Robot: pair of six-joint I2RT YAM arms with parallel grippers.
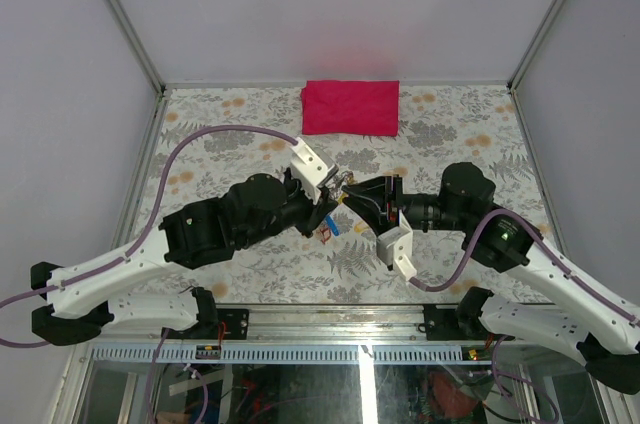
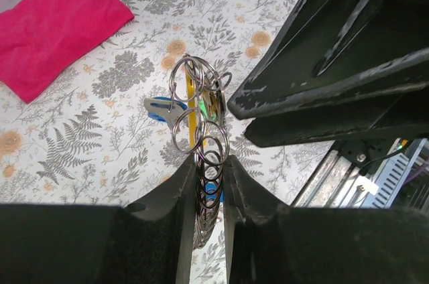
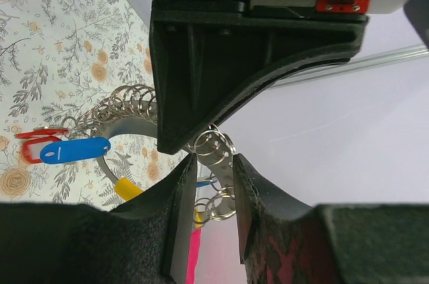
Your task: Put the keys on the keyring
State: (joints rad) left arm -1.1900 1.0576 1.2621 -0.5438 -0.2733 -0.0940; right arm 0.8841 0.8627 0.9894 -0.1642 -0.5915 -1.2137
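**Top view.** Left hand (image 1: 332, 198) and right hand (image 1: 348, 191) tip to tip above mid-tabletop (image 1: 450, 244). Red cloth (image 1: 350, 107) flat at the far edge, well apart. Keys (image 1: 329, 228) reduced to blue and red flecks under the left hand; too small to count.

**Left wrist view.** Left hand clenched on the keyring (image 2: 207, 147), a bunch of silvery wire rings; lower rings buried between the fingers. Yellow, blue and green heads of the keys behind the rings, partly overlapped. Right hand cut off at upper right, just beside the bunch.

**Right wrist view.** Right hand's fingers flanking a few small rings; pinching or merely bracketing, cannot tell. Upper rings blocked by the left hand's black body. Blue, red and yellow heads at left, metal blades mostly hidden.
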